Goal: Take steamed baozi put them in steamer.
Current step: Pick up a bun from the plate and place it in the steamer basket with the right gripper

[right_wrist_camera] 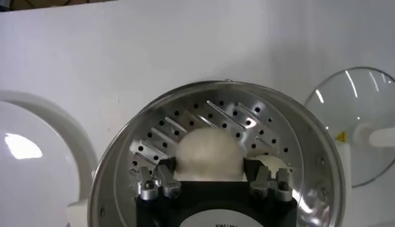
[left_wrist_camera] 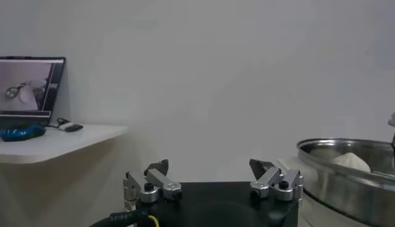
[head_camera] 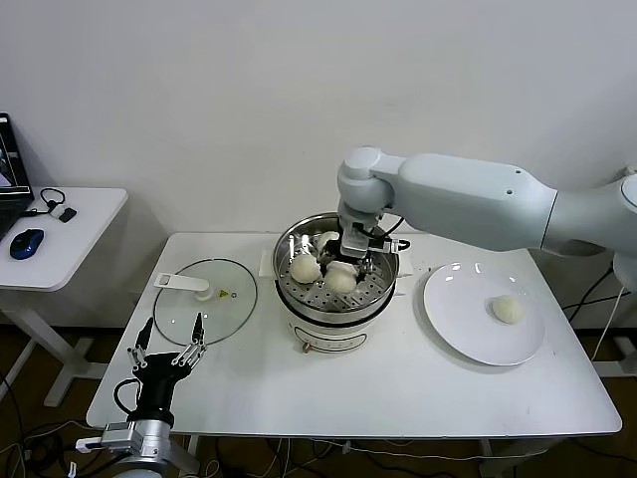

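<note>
The steamer [head_camera: 336, 299] is a round pot of shiny steel on a white cooker base, in the middle of the white table [head_camera: 398, 388]. Its inner tray is perforated with rows of small holes and slots. Inside it are three steamed baozi: one at the left [head_camera: 305, 267], one nearer the front [head_camera: 340, 281] and one at the far side [head_camera: 327, 240]. They are small, round, cream-white buns with a matte, soft surface. A fourth baozi [head_camera: 508, 309] lies on the flat white plate [head_camera: 458, 309] at the right of the steamer.

The right gripper [head_camera: 354, 255] hangs over the steamer, just above the tray. In the right wrist view its metal fingers [right_wrist_camera: 159, 182] hold a baozi [right_wrist_camera: 208, 154] just above the tray.

This wrist view shows also the tray pattern closely, which the head view gives only small. The glass lid [head_camera: 207, 301], round and transparent with a white handle, lies flat on the table at the left of the steamer.

The left gripper [head_camera: 171, 351] waits at the near left edge of the table, its fingers spread apart and holding nothing. The left wrist view and the head view show a laptop [left_wrist_camera: 29, 85] on the side table [head_camera: 70, 231]; the head view shows there a blue mouse [head_camera: 26, 242].
</note>
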Available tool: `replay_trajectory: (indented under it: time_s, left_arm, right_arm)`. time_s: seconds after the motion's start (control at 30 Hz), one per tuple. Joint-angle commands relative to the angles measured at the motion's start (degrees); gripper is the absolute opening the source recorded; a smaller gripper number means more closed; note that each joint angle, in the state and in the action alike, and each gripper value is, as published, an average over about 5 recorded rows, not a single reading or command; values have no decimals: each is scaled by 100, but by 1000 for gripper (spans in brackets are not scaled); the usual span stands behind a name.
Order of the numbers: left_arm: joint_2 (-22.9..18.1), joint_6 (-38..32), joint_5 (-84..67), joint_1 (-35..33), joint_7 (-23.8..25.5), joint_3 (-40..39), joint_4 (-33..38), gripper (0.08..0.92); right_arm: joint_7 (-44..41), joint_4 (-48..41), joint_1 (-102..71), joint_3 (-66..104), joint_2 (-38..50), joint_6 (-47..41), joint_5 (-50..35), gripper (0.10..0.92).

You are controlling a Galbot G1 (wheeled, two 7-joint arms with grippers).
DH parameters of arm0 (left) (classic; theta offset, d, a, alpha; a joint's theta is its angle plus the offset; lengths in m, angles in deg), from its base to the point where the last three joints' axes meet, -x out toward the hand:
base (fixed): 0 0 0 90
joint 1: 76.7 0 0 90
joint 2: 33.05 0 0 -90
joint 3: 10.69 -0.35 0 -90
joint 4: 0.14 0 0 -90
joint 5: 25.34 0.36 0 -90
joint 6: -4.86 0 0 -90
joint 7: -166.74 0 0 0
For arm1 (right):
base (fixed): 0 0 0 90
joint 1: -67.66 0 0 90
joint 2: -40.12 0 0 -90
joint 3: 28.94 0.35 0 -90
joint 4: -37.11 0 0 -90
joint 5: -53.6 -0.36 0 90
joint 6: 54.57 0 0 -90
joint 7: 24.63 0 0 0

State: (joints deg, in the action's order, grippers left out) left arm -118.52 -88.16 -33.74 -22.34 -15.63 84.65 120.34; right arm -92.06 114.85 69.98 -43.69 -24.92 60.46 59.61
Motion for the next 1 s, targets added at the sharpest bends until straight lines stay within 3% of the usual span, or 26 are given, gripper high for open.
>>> replay_trajectory:
  time_s: [0.03,0.7,1.0]
  left_arm:
    - [-3,3,-14,12,-2,-3,-25,823]
    - [-1,-21,-48,13,-6,1,-96,823]
    - [-3,-10,-66,22,-9,-10,-92,823]
  right_arm:
    - [42,58,-307,55,-45,252,373,706]
    - [77,-173,-517,91,-213,279,412,708]
    - [110,-201,-512,184,-184,342,397,819]
